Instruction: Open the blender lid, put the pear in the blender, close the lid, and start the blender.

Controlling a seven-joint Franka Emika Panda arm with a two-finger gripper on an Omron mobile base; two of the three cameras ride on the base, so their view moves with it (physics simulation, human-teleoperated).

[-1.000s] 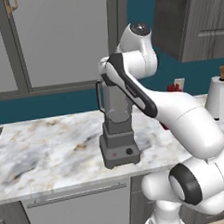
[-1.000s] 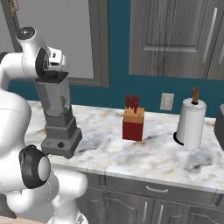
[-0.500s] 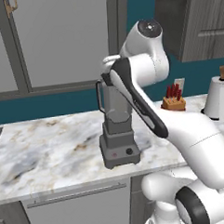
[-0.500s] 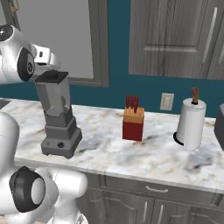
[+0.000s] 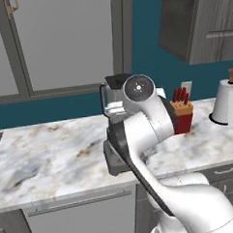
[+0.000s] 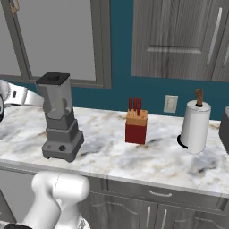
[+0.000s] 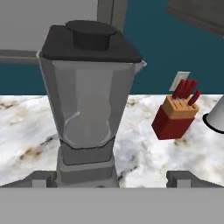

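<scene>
Your gripper stands spread wide with nothing between its fingers, whose grey tips rise at either side of the hand view's bottom, level with the blender's base. You are looking straight at the blender, which stands upright on the marble counter, with the blender lid seated flat on the jar's rim. From the right base view the blender sits at the counter's left, near the front edge. To its right, well apart, stands the red knife block, and farther right the paper towel roll. On the back wall between those two you can see a white outlet.
</scene>
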